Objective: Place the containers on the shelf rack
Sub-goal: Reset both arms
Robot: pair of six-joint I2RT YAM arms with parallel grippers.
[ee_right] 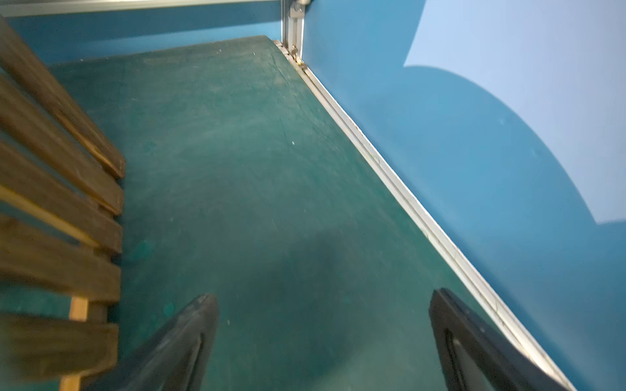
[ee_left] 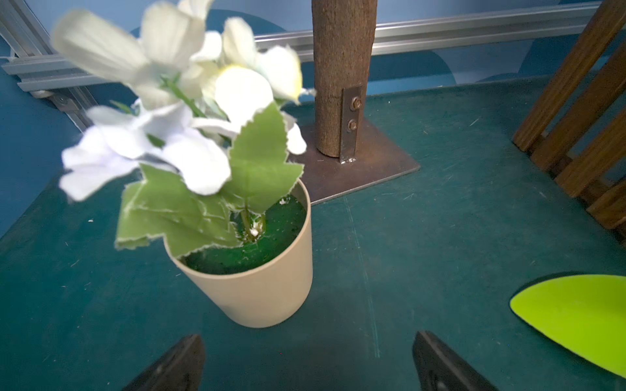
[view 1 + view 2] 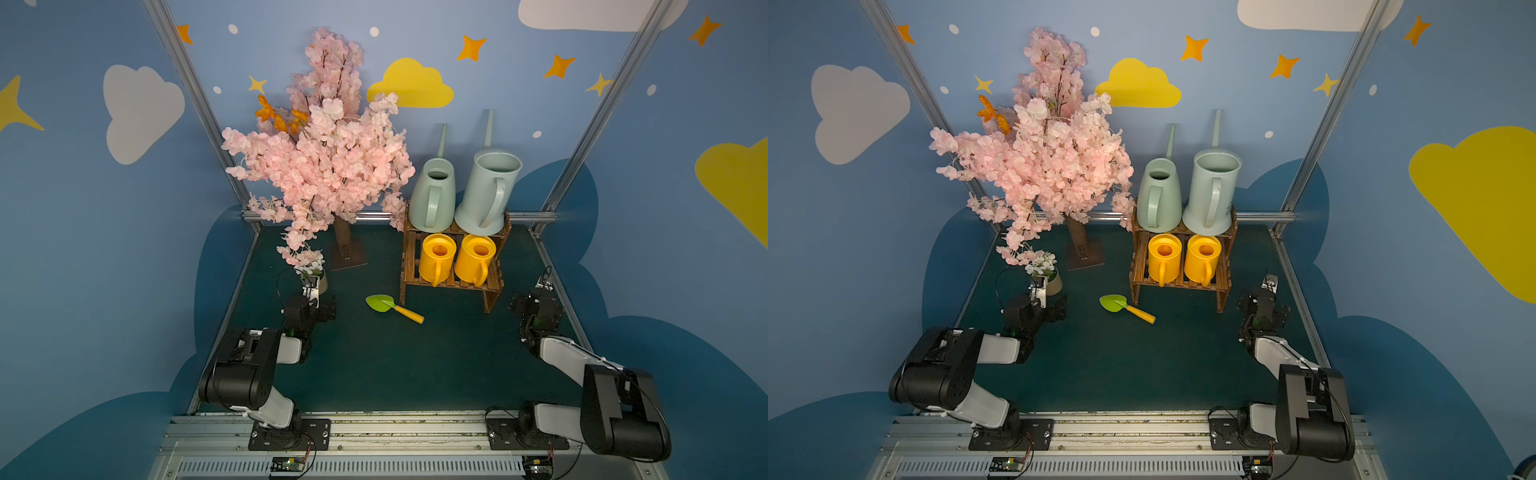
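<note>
The dark brown shelf rack (image 3: 451, 286) (image 3: 1179, 284) stands at the back right of the green mat. Two pale long-spouted containers (image 3: 432, 199) (image 3: 486, 195) stand on its upper tier. Two small yellow containers (image 3: 436, 257) (image 3: 473, 257) stand on its lower tier, handles toward me. All show in both top views. My left gripper (image 2: 309, 338) is open and empty, low over the mat just short of a flower pot. My right gripper (image 1: 323, 294) is open and empty to the right of the rack (image 1: 50, 162), near the right rail.
A beige pot of pale flowers (image 2: 257, 287) (image 3: 322, 283) stands right before the left gripper. A pink blossom tree (image 3: 324, 158) on a metal base plate (image 2: 355, 169) fills the back left. A green trowel with a yellow handle (image 3: 392, 307) lies in front of the rack.
</note>
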